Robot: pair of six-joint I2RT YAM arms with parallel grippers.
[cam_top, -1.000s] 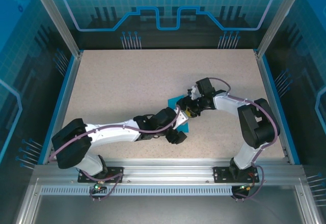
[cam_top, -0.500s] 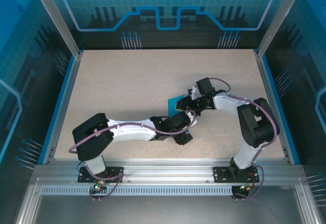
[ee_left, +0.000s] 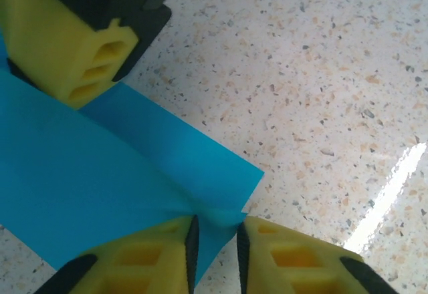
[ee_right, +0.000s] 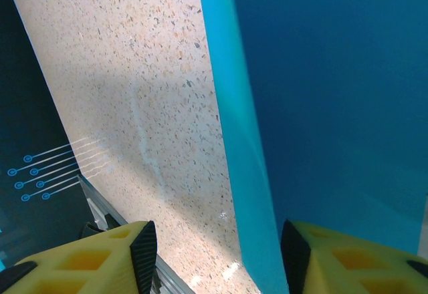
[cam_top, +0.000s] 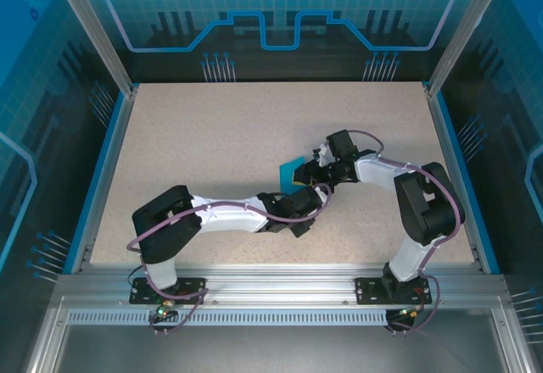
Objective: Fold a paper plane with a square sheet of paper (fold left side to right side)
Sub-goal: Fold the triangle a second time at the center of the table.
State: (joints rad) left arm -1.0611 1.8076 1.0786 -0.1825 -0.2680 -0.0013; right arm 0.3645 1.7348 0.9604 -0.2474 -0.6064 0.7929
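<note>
Near the middle of the top view, the paper (cam_top: pixel 293 170) is seen lying on the table (cam_top: pixel 212 136), with both arms bent over it. At the bottom of the left wrist view, a corner of the paper is between the fingers of the left gripper (ee_left: pixel 215 244). Its pads are still closing on the corner, with the thin sheet between them. The paper is puckered a little at that spot.

At the bottom of the right wrist view, the jaws of the right gripper (ee_right: pixel 217 260) are spread wide and nothing is gripped. The paper's edge is seen running up between them. At the upper left of the left wrist view, one finger (ee_left: pixel 83 47) of that gripper looks to be set on the paper.

Some things could go wrong from here. Only a small bit of corner is between the fingers, so it could be pulled out of the pinch when it is lifted. If the corner is pulled too hard or too fast, the thin paper could be torn or crumpled. If the sheet is not pressed down well by the right gripper, it could be dragged across the smooth table. The edges would then not be lined up, and a crooked fold would be made.
</note>
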